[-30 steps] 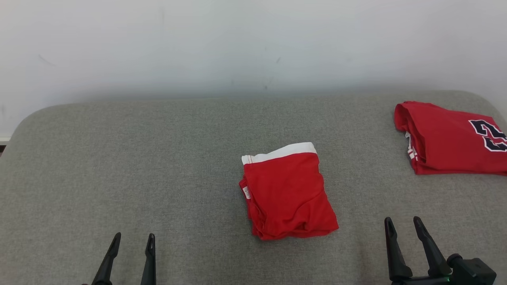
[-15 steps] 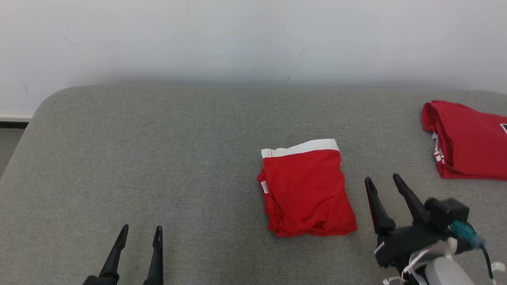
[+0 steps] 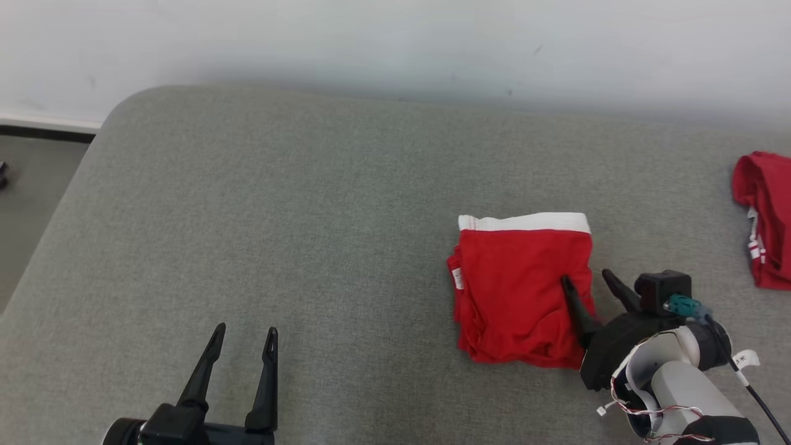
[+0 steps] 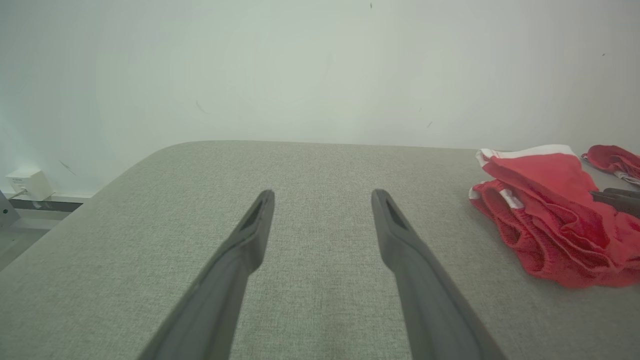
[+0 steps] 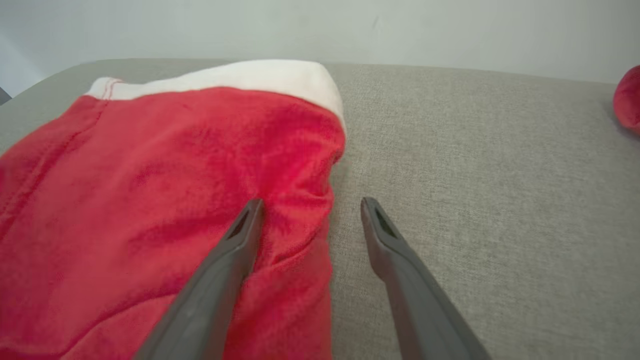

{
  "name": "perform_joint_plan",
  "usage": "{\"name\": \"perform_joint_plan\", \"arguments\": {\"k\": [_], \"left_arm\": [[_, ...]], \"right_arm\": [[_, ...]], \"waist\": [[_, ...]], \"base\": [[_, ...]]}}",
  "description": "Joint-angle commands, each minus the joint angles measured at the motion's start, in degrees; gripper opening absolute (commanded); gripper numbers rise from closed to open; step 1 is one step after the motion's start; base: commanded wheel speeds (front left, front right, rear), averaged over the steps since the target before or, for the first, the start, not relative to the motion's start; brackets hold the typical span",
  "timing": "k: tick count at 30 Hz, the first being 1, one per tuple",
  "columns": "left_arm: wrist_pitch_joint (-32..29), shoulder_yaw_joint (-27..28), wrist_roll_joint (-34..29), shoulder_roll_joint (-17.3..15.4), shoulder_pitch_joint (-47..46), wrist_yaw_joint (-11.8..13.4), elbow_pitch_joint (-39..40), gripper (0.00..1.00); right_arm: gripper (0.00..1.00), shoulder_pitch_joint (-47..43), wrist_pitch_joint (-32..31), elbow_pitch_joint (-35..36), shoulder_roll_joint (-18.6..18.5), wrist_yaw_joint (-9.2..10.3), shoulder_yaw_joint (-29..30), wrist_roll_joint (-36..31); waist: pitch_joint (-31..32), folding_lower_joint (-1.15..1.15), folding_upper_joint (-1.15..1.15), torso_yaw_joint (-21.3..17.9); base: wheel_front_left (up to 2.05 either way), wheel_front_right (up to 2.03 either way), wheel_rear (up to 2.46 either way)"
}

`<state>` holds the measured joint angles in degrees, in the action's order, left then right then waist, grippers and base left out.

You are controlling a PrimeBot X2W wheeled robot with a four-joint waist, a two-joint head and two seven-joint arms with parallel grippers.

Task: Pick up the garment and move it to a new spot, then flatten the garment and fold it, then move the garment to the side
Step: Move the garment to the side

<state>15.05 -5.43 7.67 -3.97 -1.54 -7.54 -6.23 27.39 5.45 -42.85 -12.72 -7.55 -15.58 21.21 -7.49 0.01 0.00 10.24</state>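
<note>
Folded red shorts (image 3: 519,290) lying on grey cushion (image 3: 278,204), right of centre. R gripper (image 3: 584,276) spread wide, straddling shorts' right edge. L gripper (image 3: 246,329) also spread, idling over bare cushion. Prob. needing all layers betw. jaws before pinching, else fold spilling.

A grey woven upholstered surface (image 3: 278,198) with a rounded far-left corner runs up to a pale wall. Folded red shorts (image 3: 513,290) lie on it right of centre, with the white waistband on the far side and a small white label at the left edge. Well apart, at the right edge, lies a second folded red garment (image 3: 763,210) with white trim, partly out of view.
</note>
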Motion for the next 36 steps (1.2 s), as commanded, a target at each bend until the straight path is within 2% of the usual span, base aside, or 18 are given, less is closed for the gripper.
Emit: {"name": "perform_joint_plan", "arguments": {"k": [1,8,9,10,20,27,36], "left_arm": [[0.2,0.0,0.8,0.3,-0.8,0.1,-0.2,1.00],[0.2,0.2,0.6,0.5,-1.5,0.1,-0.4,1.00],[0.2,0.4,0.6,0.5,-1.5,0.1,-0.5,1.00],[0.2,0.6,0.6,0.5,-1.5,0.1,-0.5,1.00],[0.2,0.8,0.7,0.5,-2.9,0.1,0.5,1.00],[0.2,0.0,0.8,-0.4,-6.7,0.1,2.2,1.00],[0.2,-0.3,0.1,-3.1,-11.6,0.1,4.1,1.00]], "right_arm": [[1.00,1.0,-0.2,-1.7,0.2,0.13,-0.7,0.0],[1.00,3.2,-0.4,-8.5,1.9,0.13,-3.0,1.3],[0.45,3.2,-0.3,-9.2,2.1,0.13,-3.6,1.6],[0.00,3.4,-0.1,-9.6,2.3,0.13,-4.2,2.0],[0.00,9.9,2.0,-9.4,-1.3,0.13,-9.4,3.9],[0.00,19.2,-0.8,-6.0,-7.6,0.13,-14.9,4.5],[0.00,30.0,-3.6,-2.5,-16.7,0.13,-18.7,6.6]], "waist": [[-1.2,-0.01,0.00,1.1],[-2.0,-0.01,0.00,1.2],[-2.0,-0.01,0.00,1.1],[-2.0,-0.01,0.00,1.0],[-4.3,-0.01,0.00,-2.7],[-11.1,-0.01,0.00,-7.5],[-18.6,-0.01,0.00,-13.9]], "base": [[0.00,0.00,0.00],[0.00,0.00,0.00],[0.00,0.00,0.00],[0.00,0.00,0.00],[0.00,0.00,0.00],[0.00,0.00,0.00],[0.00,0.00,0.00]]}}
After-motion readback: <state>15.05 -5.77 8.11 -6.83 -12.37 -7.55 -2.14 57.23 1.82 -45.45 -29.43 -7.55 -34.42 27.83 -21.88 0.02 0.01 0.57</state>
